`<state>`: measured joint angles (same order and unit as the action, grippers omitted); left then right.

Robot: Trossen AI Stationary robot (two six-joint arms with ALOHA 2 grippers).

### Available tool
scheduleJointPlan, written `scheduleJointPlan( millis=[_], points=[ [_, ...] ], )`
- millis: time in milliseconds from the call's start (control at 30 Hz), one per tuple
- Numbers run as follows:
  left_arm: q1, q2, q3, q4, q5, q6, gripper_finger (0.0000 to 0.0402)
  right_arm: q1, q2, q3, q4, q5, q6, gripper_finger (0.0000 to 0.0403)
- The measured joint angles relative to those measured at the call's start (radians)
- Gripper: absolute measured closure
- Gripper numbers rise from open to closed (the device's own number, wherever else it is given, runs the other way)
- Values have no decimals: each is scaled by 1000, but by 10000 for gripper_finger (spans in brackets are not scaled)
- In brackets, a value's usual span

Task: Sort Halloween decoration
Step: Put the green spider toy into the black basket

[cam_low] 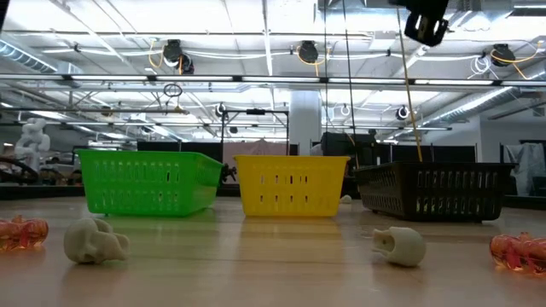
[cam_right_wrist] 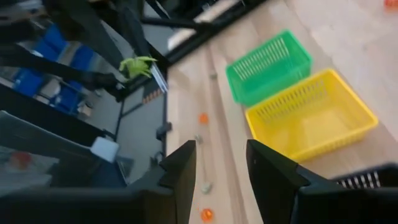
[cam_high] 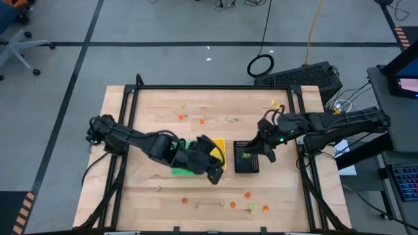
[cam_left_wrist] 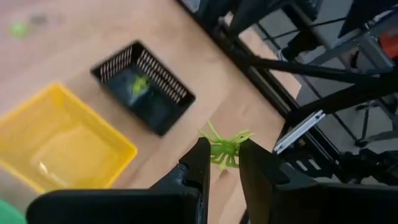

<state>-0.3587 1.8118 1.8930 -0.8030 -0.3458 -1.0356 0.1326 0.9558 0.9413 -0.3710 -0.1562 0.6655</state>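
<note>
My left gripper [cam_left_wrist: 225, 152] is shut on a yellow-green spider trinket [cam_left_wrist: 227, 144] and hovers over the near end of the yellow tray [cam_high: 221, 145]. The right wrist view shows the spider [cam_right_wrist: 138, 64] in the air. My right gripper [cam_right_wrist: 221, 165] is open and holds nothing; it hangs above the right side of the black tray [cam_high: 247, 167]. One yellow-green trinket [cam_left_wrist: 140, 84] lies in the black tray. The green tray [cam_high: 183, 171] stands left of the yellow one, partly under my left arm. My left gripper pinches the spider trinket's body [cam_left_wrist: 225, 148] between its two fingertips [cam_left_wrist: 200, 163], and the thin legs stick out past the fingers. The trinket is lifted clear, well above the table.
Orange, yellow-green and pale trinkets lie scattered along the far part [cam_high: 201, 120] and the near part [cam_high: 249, 194] of the table. In the low view two whitish skulls [cam_low: 94, 240] [cam_low: 399, 246] and orange pieces [cam_low: 516, 251] lie before the three trays. A black frame borders the table.
</note>
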Motion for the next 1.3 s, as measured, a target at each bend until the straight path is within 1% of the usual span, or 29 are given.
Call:
scheduleJointPlan(
  millis=[267, 500, 867, 967, 1167, 1300],
  points=[
    [67, -14, 9, 177, 0, 212, 337, 0, -75, 0, 5, -3, -23, 273],
    [101, -15, 9, 327, 31, 400, 337, 0, -106, 0, -1, -2, -31, 273],
    [130, -15, 9, 410, 34, 667, 337, 0, -106, 0, -1, -2, -75, 273],
    [131, -15, 9, 418, 26, 777, 337, 0, -107, 0, -11, -2, -80, 273],
    [130, -16, 9, 446, 12, 1076, 337, 0, -106, 0, -37, -2, -107, 273],
    [131, -16, 9, 465, 4, 1240, 337, 0, -107, 0, -39, -2, -125, 273]
  ],
)
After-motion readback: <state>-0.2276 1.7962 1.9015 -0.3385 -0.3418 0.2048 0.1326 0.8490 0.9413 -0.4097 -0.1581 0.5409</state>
